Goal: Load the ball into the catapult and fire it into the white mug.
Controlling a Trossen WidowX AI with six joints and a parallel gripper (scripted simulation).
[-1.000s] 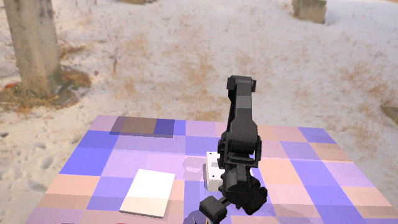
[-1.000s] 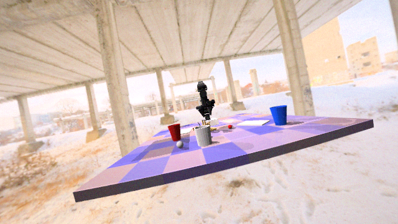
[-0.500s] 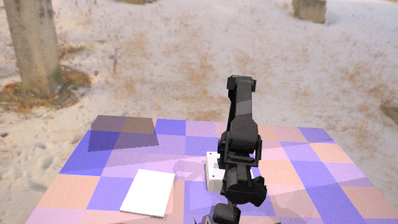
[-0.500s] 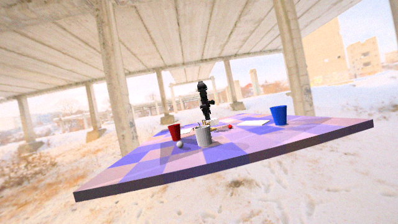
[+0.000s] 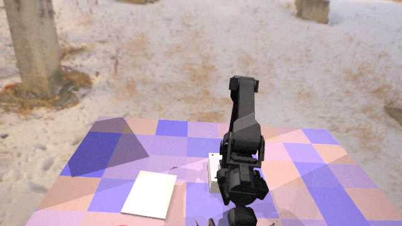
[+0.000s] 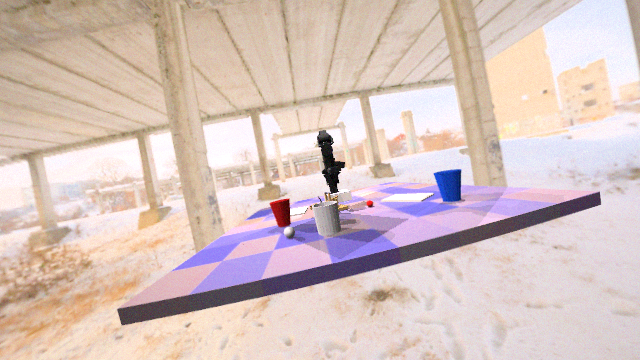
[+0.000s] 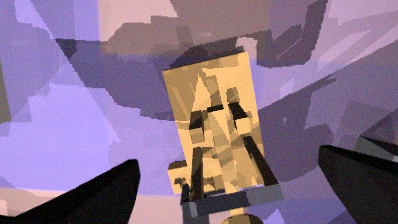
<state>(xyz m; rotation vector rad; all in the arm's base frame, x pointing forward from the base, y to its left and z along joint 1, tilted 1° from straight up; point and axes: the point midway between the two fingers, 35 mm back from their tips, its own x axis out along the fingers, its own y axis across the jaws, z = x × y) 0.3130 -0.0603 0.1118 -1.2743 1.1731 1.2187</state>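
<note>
The tan catapult lies below my gripper in the wrist view, between the two fingers, with dark bars across it and part of its round cup at the bottom edge. My gripper is open and holds nothing. The white mug stands upright in the exterior view, in front of the catapult and partly hiding it. A small red ball lies on the table right of the mug, and a pale grey ball lies left of it. The catapult's cup is mostly cut off, so its contents cannot be told.
A red cup stands behind the grey ball, and a blue cup stands at the right. A flat white panel lies on the checkered table. A white box is beside the arm.
</note>
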